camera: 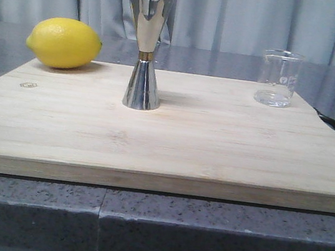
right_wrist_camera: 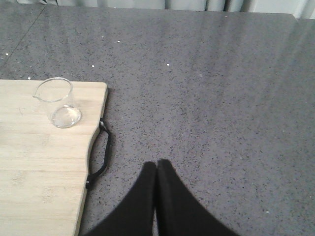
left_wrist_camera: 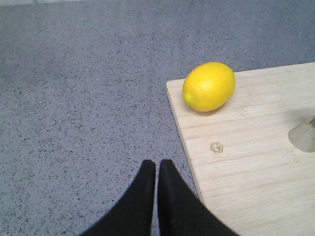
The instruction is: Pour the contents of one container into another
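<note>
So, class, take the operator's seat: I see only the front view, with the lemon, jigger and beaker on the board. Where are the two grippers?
Observer: Neither is over the board. The left gripper hangs over the grey counter, off the board's edge near the lemon.
Operator: Open or shut?
Observer: Shut, its fingers pressed together on nothing.
Operator: And the right one?
Observer: The right gripper, also shut and empty, hangs over the counter beyond the board's black handle, on the side of the beaker.
Operator: Which way does the beaker's lip point?
Observer: Away from that handle, towards the jigger.
</note>
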